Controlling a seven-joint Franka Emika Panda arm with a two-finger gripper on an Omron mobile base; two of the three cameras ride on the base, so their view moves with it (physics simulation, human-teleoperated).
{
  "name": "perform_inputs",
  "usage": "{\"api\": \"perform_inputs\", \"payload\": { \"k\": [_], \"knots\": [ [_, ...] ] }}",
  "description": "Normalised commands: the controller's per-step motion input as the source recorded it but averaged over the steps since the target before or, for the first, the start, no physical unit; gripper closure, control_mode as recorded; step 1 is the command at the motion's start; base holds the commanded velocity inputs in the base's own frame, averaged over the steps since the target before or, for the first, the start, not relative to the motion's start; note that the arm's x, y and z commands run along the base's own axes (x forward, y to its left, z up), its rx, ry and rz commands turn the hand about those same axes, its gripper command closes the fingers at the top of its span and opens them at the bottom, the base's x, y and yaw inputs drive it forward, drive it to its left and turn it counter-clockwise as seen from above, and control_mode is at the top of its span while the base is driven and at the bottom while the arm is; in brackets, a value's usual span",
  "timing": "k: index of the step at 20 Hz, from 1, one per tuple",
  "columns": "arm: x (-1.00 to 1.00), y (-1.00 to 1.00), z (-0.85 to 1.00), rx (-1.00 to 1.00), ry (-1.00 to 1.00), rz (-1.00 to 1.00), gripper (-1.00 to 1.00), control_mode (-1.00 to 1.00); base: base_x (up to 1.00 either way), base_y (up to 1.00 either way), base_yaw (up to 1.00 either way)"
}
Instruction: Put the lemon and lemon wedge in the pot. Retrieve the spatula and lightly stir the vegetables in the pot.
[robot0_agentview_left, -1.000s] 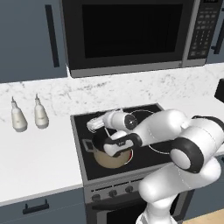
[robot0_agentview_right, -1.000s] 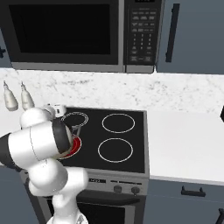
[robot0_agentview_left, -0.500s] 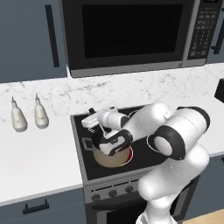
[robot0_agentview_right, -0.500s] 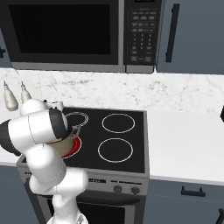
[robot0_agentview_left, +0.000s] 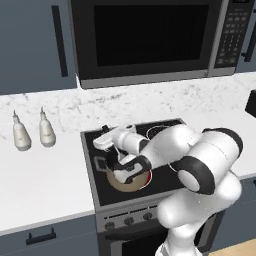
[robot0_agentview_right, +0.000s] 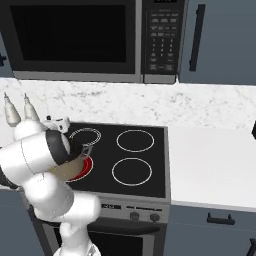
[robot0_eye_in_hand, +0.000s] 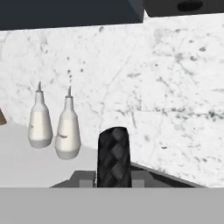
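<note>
One thin, stiff, light spatula handle (robot0_eye_in_hand: 113, 155) sits clamped between your fingers (robot0_eye_in_hand: 113, 181); keep hold mid-handle, over the pot (robot0_agentview_left: 126, 181).

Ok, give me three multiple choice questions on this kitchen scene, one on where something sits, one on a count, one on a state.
1. Where does the short tan pot with dark rim sit?
A. front left burner
B. back right burner
C. white counter

2. How many small white bottles stand on the marble-backed counter?
A. one
B. two
C. four

3. The burner ring under the pot is
A. red
B. white
C. covered by a lid

Answers: 1 A, the pot sits at the black stovetop's near left corner. 2 B, a pair stands side by side. 3 A, a red arc shows beside the pot.
</note>
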Motion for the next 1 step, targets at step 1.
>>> {"api": "perform_inputs", "payload": {
  "k": [1],
  "knots": [
    [-0.56,-0.25,0.07,0.04,0.00,-0.01,1.00,-1.00,0.00,0.00,0.00]
  ]
}}
